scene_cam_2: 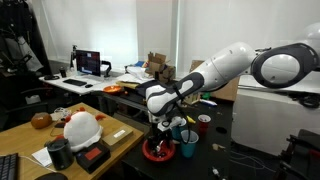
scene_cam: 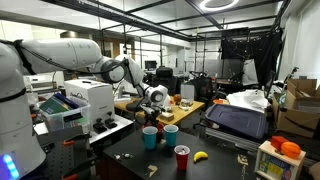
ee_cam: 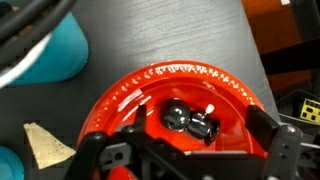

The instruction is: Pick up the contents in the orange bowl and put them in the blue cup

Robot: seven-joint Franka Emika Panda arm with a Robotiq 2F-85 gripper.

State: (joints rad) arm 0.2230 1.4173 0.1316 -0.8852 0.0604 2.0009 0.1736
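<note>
- Black lab table [scene_cam: 125,158] carried cups and bowl amid bench clutter.
- Franka arm [scene_cam_2: 225,70] reached down over the bowl.
- Blue cup [scene_cam: 150,138] stood nearby.
- Orange bowl [ee_cam: 120,100] sat directly under the gripper [ee_cam: 190,152], jaws spread wide, empty.
- Contents: dark rounded piece [ee_cam: 176,117] touching a black piece [ee_cam: 206,126] at the bowl's bottom. Judged light, hard, glossy and likely slippery; pinch each across its middle.

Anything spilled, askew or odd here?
Nothing spilled or tipped. The orange bowl sits flat with its small dark contents inside, the open gripper above. Only a tan scrap lies loose beside it.
</note>
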